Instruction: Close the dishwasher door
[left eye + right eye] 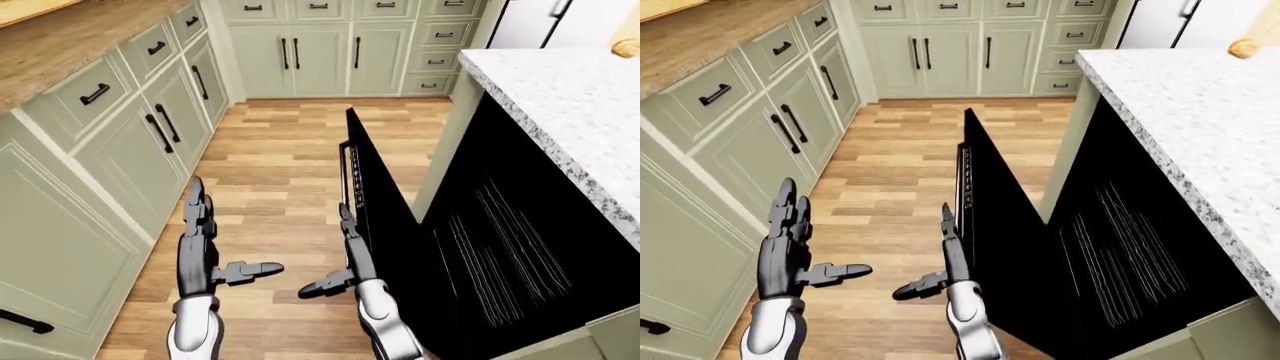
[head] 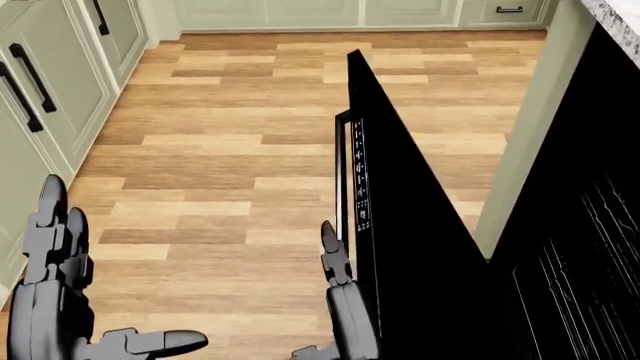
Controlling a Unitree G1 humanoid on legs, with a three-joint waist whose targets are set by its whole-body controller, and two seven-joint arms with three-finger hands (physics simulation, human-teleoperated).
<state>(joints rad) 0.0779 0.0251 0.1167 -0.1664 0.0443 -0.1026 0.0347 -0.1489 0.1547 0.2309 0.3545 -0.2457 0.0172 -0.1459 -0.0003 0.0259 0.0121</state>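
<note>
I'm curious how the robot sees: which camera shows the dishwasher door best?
The left-eye view: the dishwasher door shows half open beside its dark cavity. The right-eye view shows nearly the same; the head view crops it at the bottom edge.

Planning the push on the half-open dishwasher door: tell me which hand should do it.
Right. The right hand, fingers open and upright, stands at the outer face of the dishwasher door, next to its handle. The left hand hangs open over the floor near the cabinets, well apart from the door.
</note>
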